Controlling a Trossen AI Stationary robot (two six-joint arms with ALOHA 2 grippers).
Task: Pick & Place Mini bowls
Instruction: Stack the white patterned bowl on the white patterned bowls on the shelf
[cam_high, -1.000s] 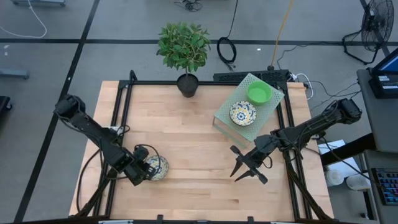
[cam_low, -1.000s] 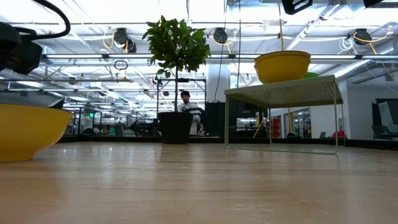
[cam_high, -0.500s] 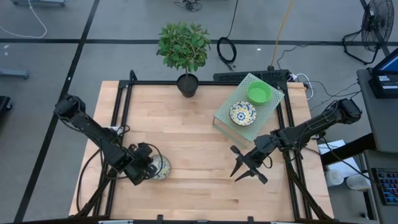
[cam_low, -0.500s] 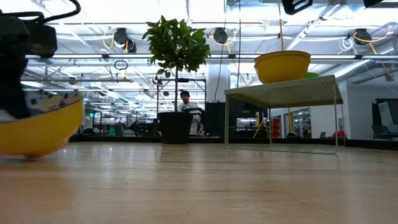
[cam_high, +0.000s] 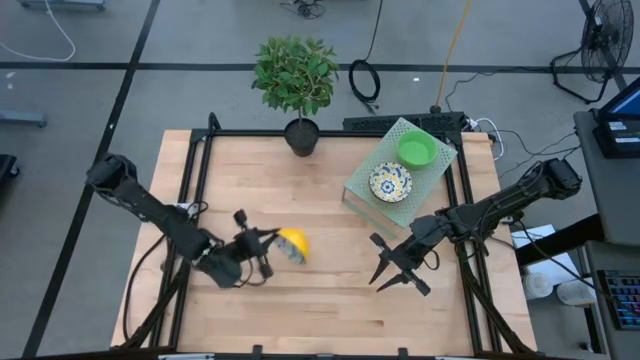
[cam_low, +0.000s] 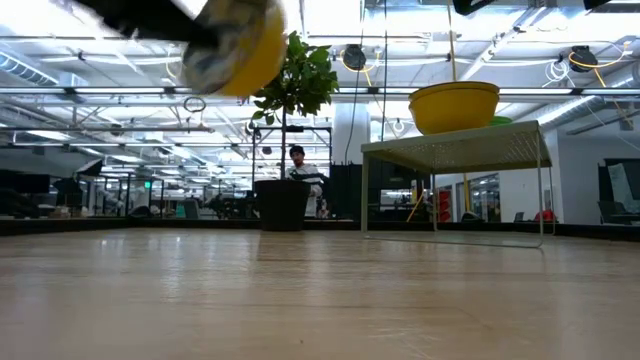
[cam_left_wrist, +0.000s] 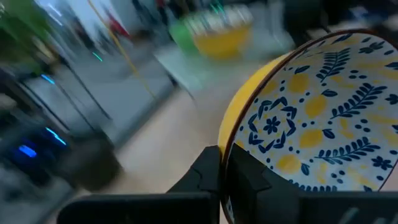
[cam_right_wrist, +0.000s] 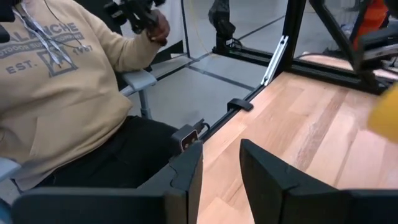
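Observation:
My left gripper (cam_high: 268, 246) is shut on a mini bowl (cam_high: 293, 244), yellow outside and white inside with a blue-and-yellow flower pattern (cam_left_wrist: 317, 118). It hangs above the table's near left middle and shows high in the low view as the bowl (cam_low: 238, 45). A green mini bowl (cam_high: 417, 150) and a second floral bowl (cam_high: 390, 182) sit on a raised green mesh stand (cam_high: 372, 198) at the far right. My right gripper (cam_high: 386, 273) hovers open over the near right, with nothing between its fingers (cam_right_wrist: 186, 174). My left gripper pinches the bowl's rim (cam_left_wrist: 227, 152), with one finger (cam_left_wrist: 205, 171) on the yellow outer wall and the other on the patterned inside. The fingers come about level from the table's left. The bowl is lifted clear and tipped on its edge, with its yellow outside upward.
A black pot with a leafy plant (cam_high: 301, 134) stands at the table's far edge. A black frame (cam_high: 196, 160) rims the table. Bare wood (cam_high: 320, 310) lies between the two arms. A seated person (cam_right_wrist: 62, 93) shows beyond the table's edge.
My left gripper has shut on the floral bowl's rim and lifted it off the table. It has carried the bowl up and toward the table's middle while rolling, so the bowl, upright before, now stands on edge in the air.

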